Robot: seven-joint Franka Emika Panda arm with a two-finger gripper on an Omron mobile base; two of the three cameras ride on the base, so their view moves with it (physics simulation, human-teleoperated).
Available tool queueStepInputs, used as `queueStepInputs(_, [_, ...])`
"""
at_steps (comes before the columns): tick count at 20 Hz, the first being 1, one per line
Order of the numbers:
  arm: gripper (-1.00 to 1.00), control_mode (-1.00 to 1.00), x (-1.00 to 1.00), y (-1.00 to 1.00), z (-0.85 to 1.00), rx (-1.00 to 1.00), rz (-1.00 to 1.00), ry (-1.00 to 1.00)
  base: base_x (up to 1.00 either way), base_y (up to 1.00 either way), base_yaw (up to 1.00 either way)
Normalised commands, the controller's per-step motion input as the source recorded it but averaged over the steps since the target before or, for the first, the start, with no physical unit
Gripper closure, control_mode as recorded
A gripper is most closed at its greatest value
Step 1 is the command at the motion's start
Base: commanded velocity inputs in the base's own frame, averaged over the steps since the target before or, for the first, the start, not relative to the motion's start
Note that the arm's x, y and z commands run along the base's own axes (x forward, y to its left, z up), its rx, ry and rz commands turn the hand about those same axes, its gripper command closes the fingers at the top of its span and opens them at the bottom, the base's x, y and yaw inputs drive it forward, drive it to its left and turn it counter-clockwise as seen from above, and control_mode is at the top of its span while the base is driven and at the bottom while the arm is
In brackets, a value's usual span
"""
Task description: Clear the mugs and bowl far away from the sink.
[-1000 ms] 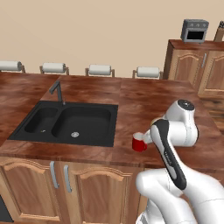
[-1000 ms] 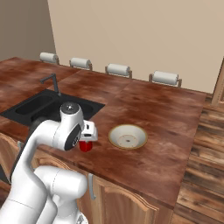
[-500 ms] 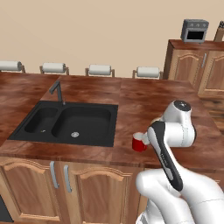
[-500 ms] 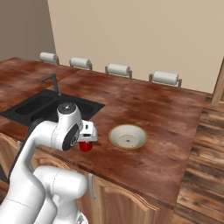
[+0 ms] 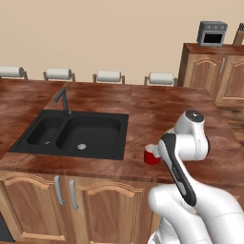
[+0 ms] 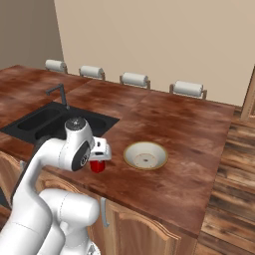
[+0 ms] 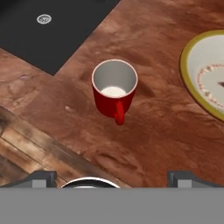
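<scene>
A red mug (image 7: 114, 94) stands upright on the brown counter, its handle turned toward the camera in the hand view. It sits near the counter's front edge, between the black sink (image 5: 76, 133) and the bowl (image 6: 145, 155). My gripper (image 7: 113, 179) hangs open just above the red mug (image 6: 97, 166) with nothing between its fingertips (image 7: 41, 178). The bowl (image 7: 205, 74) is cream inside with a tan rim and lies a short way right of the mug. In the left base view the mug (image 5: 151, 156) peeks out beside my forearm.
A dark faucet (image 5: 62, 97) rises behind the sink. Paper towel rolls (image 5: 109, 76) line the back of the counter. Wooden cabinets with a small grey oven (image 5: 212, 32) stand at the far right. The counter's front edge (image 7: 57, 153) runs close to the mug.
The arm has shifted only slightly over the mug. The mug and the bowl have not moved, and the jaws stay wide.
</scene>
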Motion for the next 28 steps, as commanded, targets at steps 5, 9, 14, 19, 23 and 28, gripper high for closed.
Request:
queueStepInputs(5, [-1.00,-1.00,0.18,0.00,-0.17,0.00,0.00,0.00,0.00,0.00,0.00])
queueStepInputs(9, [-1.00,-1.00,0.18,0.00,-0.18,0.00,0.00,0.01,0.00,0.00,0.00])
queueStepInputs(14, [-1.00,-1.00,0.17,0.00,-0.19,0.00,0.00,0.01,0.00,0.00,0.00])
queueStepInputs(19, [-1.00,-1.00,0.17,0.00,-0.24,0.00,0.00,0.03,0.00,0.00,0.00])
queueStepInputs(23, [-1.00,-1.00,0.19,0.00,-0.25,0.01,0.00,0.05,0.00,0.00,0.00])
queueStepInputs(28, [-1.00,-1.00,0.22,0.00,-0.26,0.03,0.00,0.06,0.00,0.00,0.00])
